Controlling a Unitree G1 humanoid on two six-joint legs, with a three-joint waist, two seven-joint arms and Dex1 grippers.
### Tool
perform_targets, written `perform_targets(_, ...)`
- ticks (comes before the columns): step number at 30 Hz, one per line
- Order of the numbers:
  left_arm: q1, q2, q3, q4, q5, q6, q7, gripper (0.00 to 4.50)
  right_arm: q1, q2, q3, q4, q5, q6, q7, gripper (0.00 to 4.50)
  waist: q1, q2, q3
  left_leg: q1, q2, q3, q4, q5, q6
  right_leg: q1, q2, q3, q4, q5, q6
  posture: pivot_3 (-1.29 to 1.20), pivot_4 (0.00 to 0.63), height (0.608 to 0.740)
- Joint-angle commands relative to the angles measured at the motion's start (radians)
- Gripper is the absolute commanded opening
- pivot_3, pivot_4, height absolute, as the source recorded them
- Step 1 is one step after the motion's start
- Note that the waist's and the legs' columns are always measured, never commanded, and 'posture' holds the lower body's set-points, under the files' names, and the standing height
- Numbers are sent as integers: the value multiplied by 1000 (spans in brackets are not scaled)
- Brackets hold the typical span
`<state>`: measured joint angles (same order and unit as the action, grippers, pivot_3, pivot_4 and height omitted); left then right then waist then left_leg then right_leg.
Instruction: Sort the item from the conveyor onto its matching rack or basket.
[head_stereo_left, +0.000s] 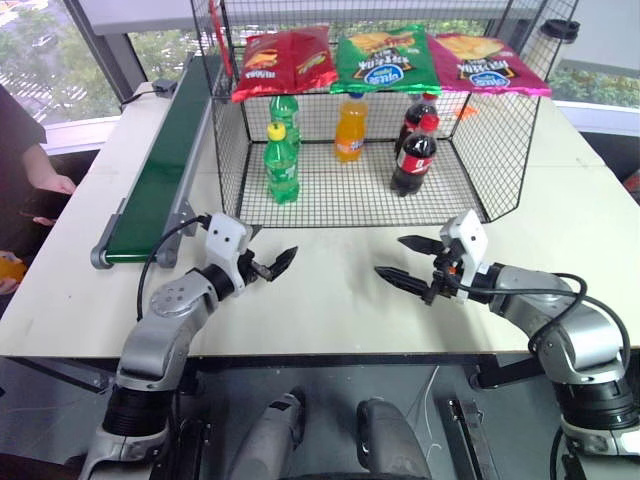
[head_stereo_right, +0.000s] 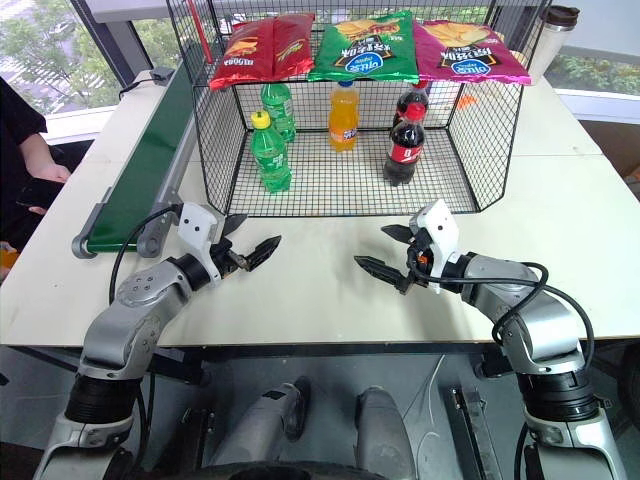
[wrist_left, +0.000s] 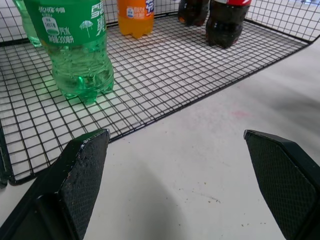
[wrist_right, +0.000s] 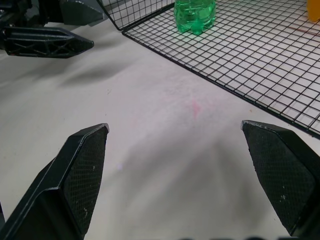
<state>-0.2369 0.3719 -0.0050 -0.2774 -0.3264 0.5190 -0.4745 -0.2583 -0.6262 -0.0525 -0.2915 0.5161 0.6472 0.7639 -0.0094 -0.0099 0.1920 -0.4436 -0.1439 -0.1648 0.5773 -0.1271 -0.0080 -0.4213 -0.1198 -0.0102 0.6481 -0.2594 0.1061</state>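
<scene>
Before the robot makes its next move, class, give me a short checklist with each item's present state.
1. Left pincer open, nothing held: ok.
2. Right pincer open, nothing held: ok.
3. Orange soda bottle upright inside the cage: ok.
4. Item waiting on the conveyor: not ok, visible belt bare.
5. Table between the pincers bare: ok.
6. Person's hand close to the conveyor: not ok.

The near green bottle (wrist_left: 75, 45) carried Chinese characters and "300" on its label. Print on the orange soda bottle (wrist_left: 135, 17) and chip bags (head_stereo_left: 380, 58) was too small to read.
</scene>
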Motion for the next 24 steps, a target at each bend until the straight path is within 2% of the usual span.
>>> perform_targets(1, 6, 7, 11, -52, 0, -5, 5, 4500, -27, 10, -1, -22, 1, -18, -4, 4404, 0, 0, 0, 0, 0, 0, 0, 0, 0, 0, 0, 0, 0, 0, 0, 0, 150, 738)
perform_targets(24, 47, 11, 10, -43, 26, -56, -9, 4500, -51, 30, 28, -7, -9, -22, -6, 4404, 0, 0, 0, 0, 0, 0, 0, 0, 0, 0, 0, 0, 0, 0, 0, 0, 150, 738)
